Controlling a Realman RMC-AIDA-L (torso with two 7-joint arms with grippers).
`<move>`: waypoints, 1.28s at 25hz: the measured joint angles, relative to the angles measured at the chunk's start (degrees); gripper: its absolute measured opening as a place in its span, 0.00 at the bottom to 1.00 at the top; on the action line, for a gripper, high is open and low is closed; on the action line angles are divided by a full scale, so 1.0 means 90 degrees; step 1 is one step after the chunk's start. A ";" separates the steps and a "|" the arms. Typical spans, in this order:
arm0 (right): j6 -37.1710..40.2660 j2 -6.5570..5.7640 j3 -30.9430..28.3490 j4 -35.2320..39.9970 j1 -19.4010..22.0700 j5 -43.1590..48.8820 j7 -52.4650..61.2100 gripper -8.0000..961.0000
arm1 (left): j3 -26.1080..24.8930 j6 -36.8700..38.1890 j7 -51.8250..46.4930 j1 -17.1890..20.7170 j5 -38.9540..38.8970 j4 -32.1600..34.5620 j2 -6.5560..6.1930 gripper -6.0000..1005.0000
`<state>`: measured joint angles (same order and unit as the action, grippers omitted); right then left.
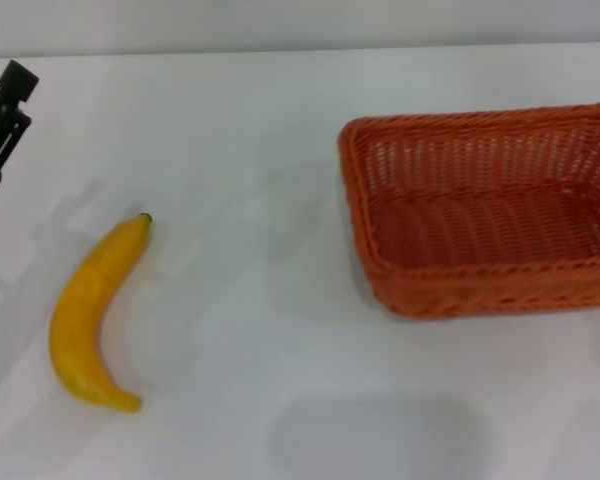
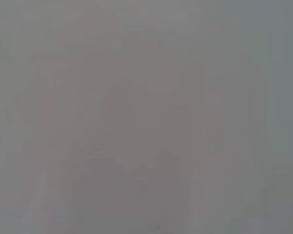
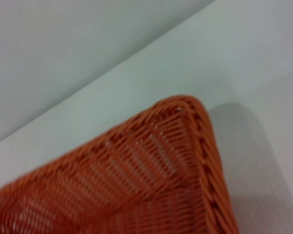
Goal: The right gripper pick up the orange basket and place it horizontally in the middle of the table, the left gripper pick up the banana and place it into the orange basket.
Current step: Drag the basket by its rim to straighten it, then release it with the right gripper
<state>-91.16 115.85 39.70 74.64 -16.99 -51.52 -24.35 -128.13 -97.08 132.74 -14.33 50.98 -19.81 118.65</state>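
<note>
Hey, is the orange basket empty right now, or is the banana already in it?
Empty. The orange basket shows only bare weave inside, and the banana lies apart on the table, toward the robot's left.

Across the top of my head view runs a pale grey wall (image 1: 280,20). The same wall (image 3: 63,48) fills the upper left of my right wrist view. A soft grey shadow (image 1: 375,435) lies at the head view's lower centre.

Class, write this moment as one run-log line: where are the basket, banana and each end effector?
basket: table's right, empty | banana: left, on table | left end effector: far left, off banana | right end effector: unseen
</note>
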 joint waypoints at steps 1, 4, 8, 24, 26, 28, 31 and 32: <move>0.0049 -0.0002 0.0105 0.0017 0.0018 -0.0027 0.0014 0.20 | -0.0006 0.0001 -0.0008 0.0012 0.0000 -0.0020 0.0001 0.64; 0.0201 -0.0002 0.0450 0.0078 0.0041 -0.0073 0.0048 0.21 | -0.0012 0.0006 -0.0067 0.0081 0.0000 -0.0111 0.0001 0.63; 0.0429 -0.0002 0.0977 0.0240 0.0116 -0.0084 0.0124 0.22 | 0.0007 -0.0008 -0.0097 0.0081 0.0000 -0.0139 0.0001 0.63; 0.1648 -0.0037 0.2725 0.0395 0.0477 -0.0679 0.0645 0.27 | 0.0008 -0.0065 -0.0156 0.0191 0.0036 -0.0153 0.0009 0.62; 0.1684 -0.0040 0.2880 0.0434 0.0512 -0.0757 0.0662 0.28 | 0.0008 -0.0088 -0.0147 0.0211 0.0038 -0.0153 0.0008 0.62; 0.1741 -0.0040 0.3012 0.0487 0.0565 -0.0809 0.0667 0.28 | 0.0008 -0.0127 -0.0137 0.0233 0.0038 -0.0153 0.0004 0.62; 0.1788 -0.0042 0.3103 0.0552 0.0624 -0.0907 0.0628 0.29 | 0.0008 -0.0165 -0.0133 0.0252 0.0038 -0.0153 0.0002 0.62; 0.1788 -0.0045 0.3105 0.0558 0.0633 -0.0964 0.0591 0.30 | 0.0008 -0.0181 -0.0133 0.0265 0.0039 -0.0153 0.0002 0.62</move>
<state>-75.07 115.44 67.65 79.66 -11.30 -60.19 -19.03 -128.05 -98.71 131.54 -11.95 51.33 -21.19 118.66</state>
